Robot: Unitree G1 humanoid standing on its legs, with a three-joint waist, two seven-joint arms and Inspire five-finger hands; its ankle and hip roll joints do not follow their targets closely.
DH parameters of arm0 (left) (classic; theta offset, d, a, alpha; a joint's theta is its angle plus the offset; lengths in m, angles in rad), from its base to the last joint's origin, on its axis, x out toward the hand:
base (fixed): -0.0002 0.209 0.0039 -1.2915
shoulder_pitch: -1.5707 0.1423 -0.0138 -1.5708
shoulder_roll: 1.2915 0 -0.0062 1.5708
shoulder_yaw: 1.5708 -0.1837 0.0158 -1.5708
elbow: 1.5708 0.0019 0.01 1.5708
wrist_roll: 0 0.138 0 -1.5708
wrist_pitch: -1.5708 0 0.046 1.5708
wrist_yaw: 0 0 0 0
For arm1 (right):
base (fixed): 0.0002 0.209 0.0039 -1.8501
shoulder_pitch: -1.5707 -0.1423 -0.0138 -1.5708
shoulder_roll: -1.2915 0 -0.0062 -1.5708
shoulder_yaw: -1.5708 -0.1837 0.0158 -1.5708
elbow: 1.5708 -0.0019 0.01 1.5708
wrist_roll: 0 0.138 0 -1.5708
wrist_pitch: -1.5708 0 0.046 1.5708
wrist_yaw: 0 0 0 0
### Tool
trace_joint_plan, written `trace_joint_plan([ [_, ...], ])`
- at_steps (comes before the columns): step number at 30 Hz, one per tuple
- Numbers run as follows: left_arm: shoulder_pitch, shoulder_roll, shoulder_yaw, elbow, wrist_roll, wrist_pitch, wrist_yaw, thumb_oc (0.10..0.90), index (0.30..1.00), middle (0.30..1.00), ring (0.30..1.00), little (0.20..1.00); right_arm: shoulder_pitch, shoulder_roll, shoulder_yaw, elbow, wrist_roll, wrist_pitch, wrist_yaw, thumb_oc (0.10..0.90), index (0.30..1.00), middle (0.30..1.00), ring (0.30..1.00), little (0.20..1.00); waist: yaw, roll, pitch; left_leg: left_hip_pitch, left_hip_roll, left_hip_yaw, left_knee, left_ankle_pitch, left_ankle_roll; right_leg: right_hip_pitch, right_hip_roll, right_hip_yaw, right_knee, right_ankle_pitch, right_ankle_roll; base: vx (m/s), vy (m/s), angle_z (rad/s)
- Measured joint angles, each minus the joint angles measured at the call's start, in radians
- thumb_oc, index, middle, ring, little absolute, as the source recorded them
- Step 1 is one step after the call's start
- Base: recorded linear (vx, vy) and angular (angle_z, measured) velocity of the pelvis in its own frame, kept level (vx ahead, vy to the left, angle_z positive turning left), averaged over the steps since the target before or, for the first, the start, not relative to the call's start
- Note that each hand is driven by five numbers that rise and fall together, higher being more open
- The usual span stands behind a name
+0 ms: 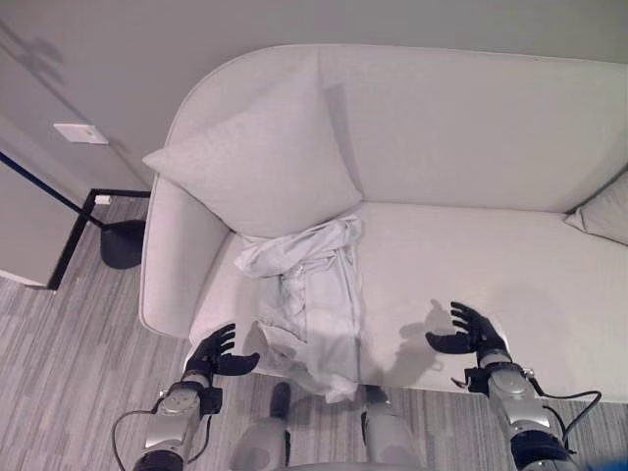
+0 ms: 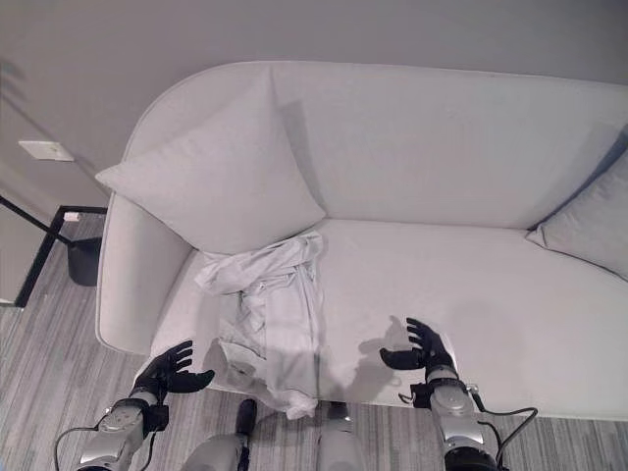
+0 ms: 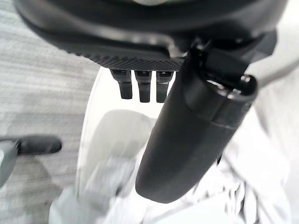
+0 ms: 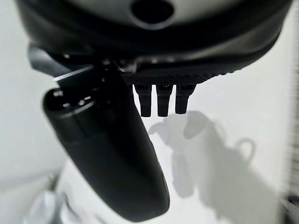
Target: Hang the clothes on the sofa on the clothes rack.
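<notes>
A crumpled pale grey garment (image 1: 309,294) lies on the seat of a light grey sofa (image 1: 471,157), draped over the seat's front edge (image 2: 270,334). My left hand (image 1: 218,355) hovers open at the sofa's front left corner, just left of the garment and apart from it. My right hand (image 1: 469,332) hovers open above the bare seat, well to the right of the garment. In the left wrist view the fingers (image 3: 142,85) are straight, with the cloth (image 3: 252,177) past them. The right wrist view shows straight fingers (image 4: 161,99) over the bare cushion.
A large pillow (image 1: 260,157) leans in the sofa's back left corner, and a second pillow (image 1: 603,211) sits at the right end. A black floor stand with a round base (image 1: 120,245) is left of the sofa on the grey striped floor (image 1: 69,373).
</notes>
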Motion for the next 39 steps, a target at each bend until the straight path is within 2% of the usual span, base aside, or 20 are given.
trace_joint_plan([
  [1, 0.002, 0.007, 0.001, -0.023, -0.001, -0.005, 0.004, 0.8, 0.9, 0.9, 0.9, 0.9, 0.003, -0.001, 0.026, -0.004, 0.0, 0.002, 0.003, 0.8, 0.9, 0.9, 0.9, 0.9, 0.009, 0.002, -0.01, -0.002, 0.01, -0.009, -0.014, 0.014, 0.009, 0.003, 0.022, -0.005, 0.089, -0.008, -0.01, 0.01, 0.055, 0.0],
  [3, -0.001, 0.023, 0.002, -0.064, 0.0, 0.001, 0.005, 0.8, 0.9, 0.9, 0.9, 0.9, 0.017, 0.002, 0.042, -0.033, -0.001, 0.003, 0.011, 0.8, 0.9, 0.9, 0.9, 0.9, 0.028, -0.02, -0.022, 0.009, -0.006, -0.016, -0.06, 0.044, 0.009, 0.063, 0.031, -0.026, 0.063, -0.02, -0.001, 0.03, 0.015, 0.01],
  [4, 0.002, 0.044, 0.001, -0.111, 0.0, -0.003, 0.005, 0.8, 0.9, 0.9, 0.9, 0.9, 0.019, 0.006, 0.052, -0.08, -0.001, -0.007, 0.017, 0.8, 0.9, 0.9, 0.9, 0.9, 0.045, -0.072, -0.048, 0.014, -0.055, -0.008, -0.125, 0.091, 0.011, 0.185, 0.016, -0.053, -0.109, -0.005, 0.011, 0.03, -0.004, -0.03],
  [5, -0.005, 0.045, 0.001, -0.111, 0.0, -0.002, 0.007, 0.8, 0.9, 0.9, 0.9, 0.9, -0.005, 0.005, 0.051, -0.079, -0.001, -0.008, 0.016, 0.8, 0.9, 0.9, 0.9, 0.9, 0.05, -0.076, -0.047, 0.016, -0.068, -0.001, -0.139, 0.103, 0.016, 0.207, 0.014, -0.061, -0.135, -0.002, 0.016, 0.02, -0.013, -0.08],
  [7, -0.012, 0.043, -0.004, -0.131, 0.0, 0.002, 0.012, 0.8, 0.9, 0.9, 0.9, 0.9, -0.071, 0.0, 0.075, -0.077, -0.001, -0.006, 0.008, 0.8, 0.9, 0.9, 0.9, 0.9, 0.049, -0.062, -0.038, 0.019, -0.072, 0.008, -0.151, 0.121, 0.021, 0.203, 0.008, -0.074, -0.133, 0.014, 0.041, 0.01, -0.012, -0.08],
  [10, -0.046, 0.062, -0.022, -0.212, 0.001, 0.003, 0.022, 0.8, 0.9, 0.9, 0.9, 0.9, -0.156, -0.001, 0.135, -0.076, -0.001, -0.012, 0.009, 0.8, 0.9, 0.9, 0.9, 0.9, 0.062, -0.074, -0.031, 0.016, -0.071, 0.005, -0.185, 0.144, 0.013, 0.183, 0.009, -0.071, -0.139, 0.005, 0.051, -0.02, -0.021, 0.03],
  [13, -0.113, 0.15, -0.116, -0.314, 0.017, 0.004, 0.042, 0.8, 0.9, 0.9, 0.9, 0.9, -0.24, -0.007, 0.187, -0.049, -0.002, -0.012, -0.009, 0.8, 0.9, 0.9, 0.9, 0.9, 0.062, -0.078, 0.001, -0.023, -0.047, -0.014, -0.185, 0.168, -0.006, 0.157, 0.037, -0.077, -0.135, 0.01, 0.06, -0.05, -0.025, 0.12],
  [15, -0.241, 0.156, -0.162, -0.337, 0.018, -0.003, 0.064, 0.8, 0.9, 0.9, 0.9, 0.9, -0.339, -0.007, 0.227, 0.038, -0.002, 0.0, -0.039, 0.8, 0.9, 0.9, 0.9, 0.9, 0.072, -0.08, 0.047, -0.049, -0.019, -0.016, -0.185, 0.188, -0.019, 0.133, 0.061, -0.081, -0.134, 0.031, 0.048, -0.15, -0.05, 0.02],
  [17, -0.425, 0.16, -0.229, -0.342, 0.02, -0.004, 0.086, 0.8, 0.9, 0.9, 0.9, 0.9, -0.452, -0.006, 0.253, 0.098, -0.001, 0.01, -0.079, 0.8, 0.9, 0.9, 0.9, 0.9, 0.08, -0.077, 0.134, -0.088, 0.005, -0.02, -0.184, 0.208, -0.037, 0.095, 0.085, -0.082, -0.134, 0.053, 0.042, -0.14, -0.046, -0.04],
  [18, -0.539, 0.161, -0.253, -0.343, 0.036, -0.004, 0.092, 0.8, 0.9, 0.9, 0.9, 0.9, -0.518, -0.008, 0.265, 0.103, -0.001, 0.022, -0.096, 0.8, 0.9, 0.9, 0.9, 0.9, 0.08, -0.073, 0.208, -0.11, 0.015, -0.026, -0.182, 0.226, -0.049, 0.077, 0.097, -0.085, -0.134, 0.071, 0.04, -0.1, -0.041, 0.03],
  [19, -0.611, 0.161, -0.265, -0.343, 0.056, -0.004, 0.094, 0.8, 0.9, 0.9, 0.9, 0.9, -0.564, -0.008, 0.271, 0.114, -0.001, 0.027, -0.101, 0.8, 0.9, 0.9, 0.9, 0.9, 0.074, -0.072, 0.252, -0.13, 0.022, -0.032, -0.183, 0.237, -0.052, 0.059, 0.105, -0.089, -0.134, 0.081, 0.033, -0.08, -0.035, 0.11],
  [21, -0.709, 0.167, -0.3, -0.344, 0.057, -0.003, 0.114, 0.8, 0.9, 0.9, 0.9, 0.9, -0.615, -0.026, 0.274, 0.116, 0.0, 0.039, -0.119, 0.8, 0.9, 0.9, 0.9, 0.9, 0.059, -0.065, 0.311, -0.159, 0.024, -0.04, -0.183, 0.254, -0.058, 0.035, 0.107, -0.103, -0.133, 0.084, 0.03, -0.08, -0.015, 0.13],
  [23, -0.749, 0.185, -0.326, -0.339, 0.058, -0.003, 0.13, 0.8, 0.9, 0.9, 0.9, 0.9, -0.648, -0.053, 0.286, 0.128, 0.0, 0.045, -0.132, 0.8, 0.9, 0.9, 0.9, 0.9, 0.058, -0.06, 0.315, -0.18, 0.021, -0.039, -0.183, 0.257, -0.057, 0.013, 0.104, -0.103, -0.133, 0.084, 0.029, -0.03, -0.001, 0.01],
  [24, -0.807, 0.222, -0.366, -0.308, 0.066, -0.004, 0.146, 0.8, 0.9, 0.9, 0.9, 0.9, -0.698, -0.084, 0.302, 0.145, 0.001, 0.048, -0.145, 0.8, 0.9, 0.9, 0.9, 0.9, 0.058, -0.056, 0.321, -0.195, 0.021, -0.038, -0.183, 0.258, -0.058, -0.001, 0.106, -0.102, -0.133, 0.085, 0.029, 0.0, 0.0, 0.0],
  [28, -0.829, 0.296, -0.35, -0.273, 0.108, -0.004, 0.199, 0.8, 0.9, 0.9, 0.9, 0.9, -0.768, -0.156, 0.276, 0.107, 0.008, 0.047, -0.194, 0.8, 0.9, 0.9, 0.9, 0.9, 0.057, -0.055, 0.321, -0.204, 0.02, -0.039, -0.183, 0.256, -0.061, -0.009, 0.106, -0.102, -0.133, 0.08, 0.023, 0.01, 0.013, 0.03],
  [33, -0.81, 0.302, -0.278, -0.273, 0.133, -0.004, 0.249, 0.8, 0.9, 0.9, 0.9, 0.9, -0.766, -0.218, 0.202, -0.03, 0.009, 0.04, -0.252, 0.8, 0.9, 0.9, 0.9, 0.9, 0.058, -0.055, 0.32, -0.218, 0.021, -0.051, -0.183, 0.254, -0.062, -0.018, 0.106, -0.106, -0.134, 0.076, 0.017, 0.03, 0.013, 0.07],
  [39, -0.811, 0.305, -0.274, -0.273, 0.133, -0.004, 0.256, 0.8, 0.9, 0.9, 0.9, 0.9, -0.802, -0.234, 0.23, -0.011, 0.047, 0.038, -0.268, 0.8, 0.9, 0.9, 0.9, 0.9, 0.055, -0.054, 0.319, -0.241, 0.019, -0.063, -0.184, 0.259, -0.064, -0.038, 0.107, -0.107, -0.134, 0.077, 0.018, 0.0, 0.0, 0.0],
])
